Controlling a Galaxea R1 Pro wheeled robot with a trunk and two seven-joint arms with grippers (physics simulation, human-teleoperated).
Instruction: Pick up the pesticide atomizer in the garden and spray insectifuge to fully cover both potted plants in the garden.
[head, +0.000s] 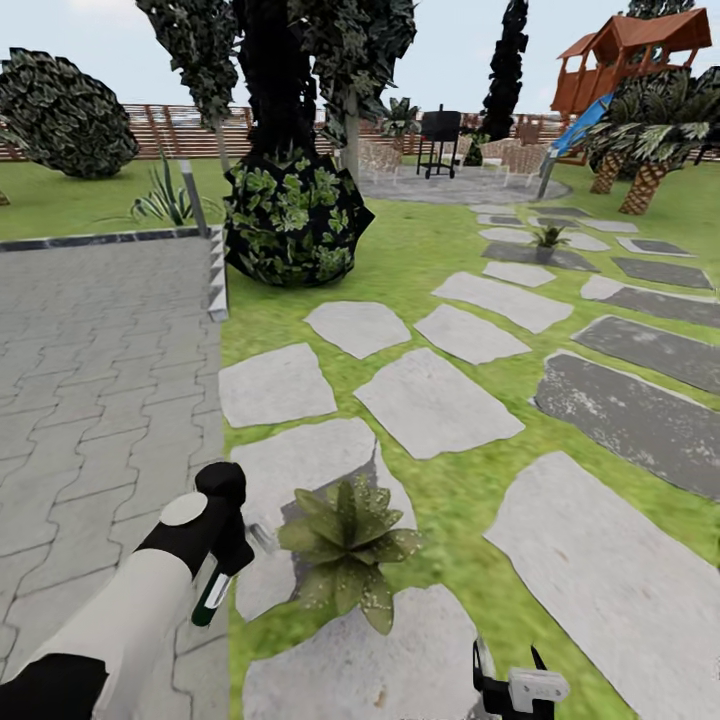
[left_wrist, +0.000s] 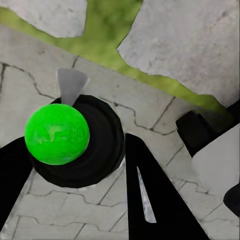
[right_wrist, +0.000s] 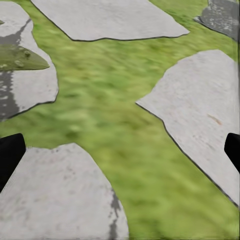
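Left gripper (head: 228, 560) is clamped on the sprayer (head: 213, 598), which hangs low over the edge where the grey paving (head: 100, 380) meets the lawn (head: 440, 250). In the left wrist view the sprayer (left_wrist: 57, 134) shows a bright green round end set in a black body, with a pale grey nozzle sticking out, black fingers either side. One potted plant (head: 347, 545) sits on a stepping stone (head: 310, 460) just beside that gripper. A second plant (head: 548, 237) sits far up the stone path. Right gripper (head: 510, 690) hangs low over grass, fingers spread wide, holding nothing.
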